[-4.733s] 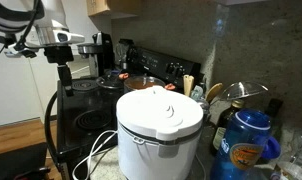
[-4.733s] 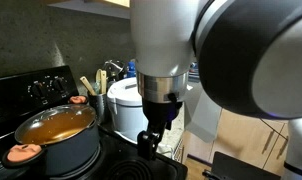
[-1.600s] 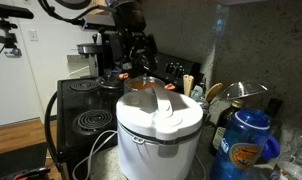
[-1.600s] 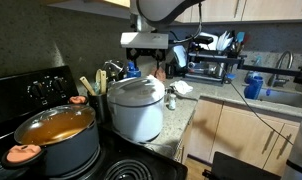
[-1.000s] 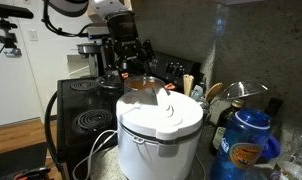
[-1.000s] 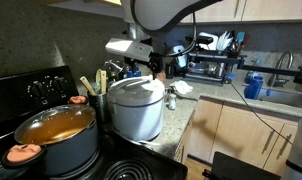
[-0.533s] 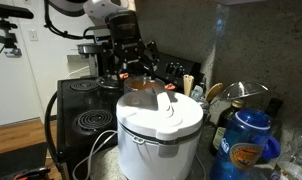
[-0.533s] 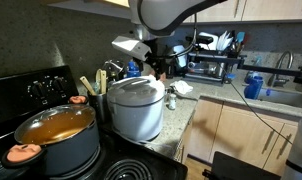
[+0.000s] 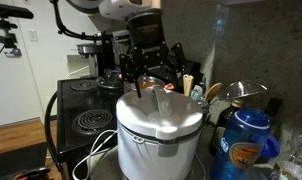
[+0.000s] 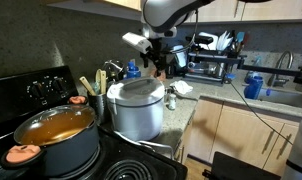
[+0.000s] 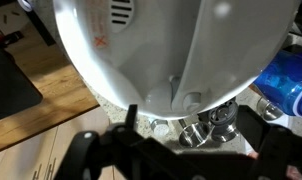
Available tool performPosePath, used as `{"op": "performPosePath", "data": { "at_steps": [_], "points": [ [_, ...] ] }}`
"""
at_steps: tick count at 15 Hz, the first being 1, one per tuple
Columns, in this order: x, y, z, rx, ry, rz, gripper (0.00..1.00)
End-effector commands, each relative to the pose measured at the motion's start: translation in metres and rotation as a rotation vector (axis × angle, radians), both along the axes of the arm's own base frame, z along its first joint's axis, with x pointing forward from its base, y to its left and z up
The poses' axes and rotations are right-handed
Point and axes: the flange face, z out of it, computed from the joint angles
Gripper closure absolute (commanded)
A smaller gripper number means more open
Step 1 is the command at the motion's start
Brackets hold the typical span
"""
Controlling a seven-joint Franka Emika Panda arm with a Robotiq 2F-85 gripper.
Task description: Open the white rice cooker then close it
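Wall: I see a dark speckled stone backsplash (image 9: 246, 40) at 2 o'clock in an exterior view.
Floor: wood boards (image 11: 51, 115) at 9 o'clock in my wrist view.
Stove: black coil range (image 9: 86, 105) at 9 o'clock.
Cabinets: pale wood doors (image 10: 239, 130) at 4 o'clock, under a speckled countertop (image 10: 196, 108).

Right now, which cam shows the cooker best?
An exterior view: the cooker is close, front-on, lid shut. In an exterior view the cooker is small, side-on. Wrist view shows the lid top.
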Motion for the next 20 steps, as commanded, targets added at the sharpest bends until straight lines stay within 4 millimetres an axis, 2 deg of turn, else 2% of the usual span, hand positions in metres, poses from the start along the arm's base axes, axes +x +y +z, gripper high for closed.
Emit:
{"op": "performPosePath", "data": {
  "at_steps": [1,4,7,14,20],
  "points": [
    [0.033,0.000,-0.001,0.039,-0.024,-0.015,0.00],
    [0.046,0.009,-0.003,0.053,-0.034,-0.032,0.00],
    [0.051,0.012,-0.003,0.055,-0.052,-0.070,0.00],
    [0.042,0.004,-0.009,0.079,-0.044,-0.146,0.00],
    [0.038,0.007,-0.030,0.119,-0.001,-0.144,0.00]
  ]
}}
